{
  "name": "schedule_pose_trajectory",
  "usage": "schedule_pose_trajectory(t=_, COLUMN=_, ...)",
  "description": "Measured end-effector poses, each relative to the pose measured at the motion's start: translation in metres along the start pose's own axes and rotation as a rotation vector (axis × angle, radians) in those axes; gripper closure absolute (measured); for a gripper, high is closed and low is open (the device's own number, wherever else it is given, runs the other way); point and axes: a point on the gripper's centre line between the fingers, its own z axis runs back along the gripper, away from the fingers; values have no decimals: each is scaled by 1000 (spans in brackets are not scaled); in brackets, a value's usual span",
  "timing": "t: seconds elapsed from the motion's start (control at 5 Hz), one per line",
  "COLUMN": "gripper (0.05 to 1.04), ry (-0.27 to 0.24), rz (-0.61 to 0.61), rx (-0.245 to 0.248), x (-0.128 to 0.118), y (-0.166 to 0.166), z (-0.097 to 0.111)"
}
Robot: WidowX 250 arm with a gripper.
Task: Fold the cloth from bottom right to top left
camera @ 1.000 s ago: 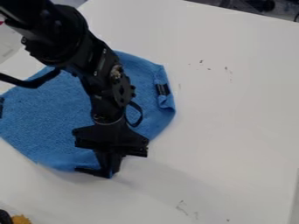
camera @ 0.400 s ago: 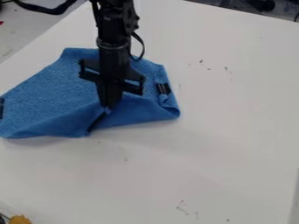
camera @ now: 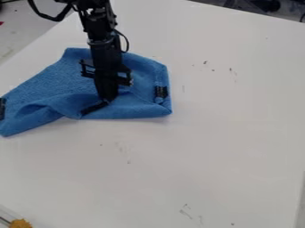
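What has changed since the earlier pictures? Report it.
The hand moved up the picture, and the lower edge of the blue cloth came up too, folding inward. The cloth was not let go. The orange thing at lower left stayed put.

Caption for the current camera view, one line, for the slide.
Black gripper down on a partly folded blue cloth at the upper left of a white table.

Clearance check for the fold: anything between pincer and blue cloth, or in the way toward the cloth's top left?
Nothing visible either way. The pincer is down at the blue cloth; toward top left lies more cloth.
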Motion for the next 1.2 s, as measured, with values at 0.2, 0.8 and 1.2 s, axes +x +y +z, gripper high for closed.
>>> schedule_pose_trajectory(t=0.2, gripper=1008, ry=-28, rz=-23, rx=-18, x=14, y=7, z=-1)
schedule_pose_trajectory(t=0.8, gripper=358, ry=-101, rz=3, rx=184, x=5, y=23, z=25)
schedule_pose_trajectory(t=1.2, gripper=80, ry=-154, rz=-18, rx=290, x=3, y=19, z=57)
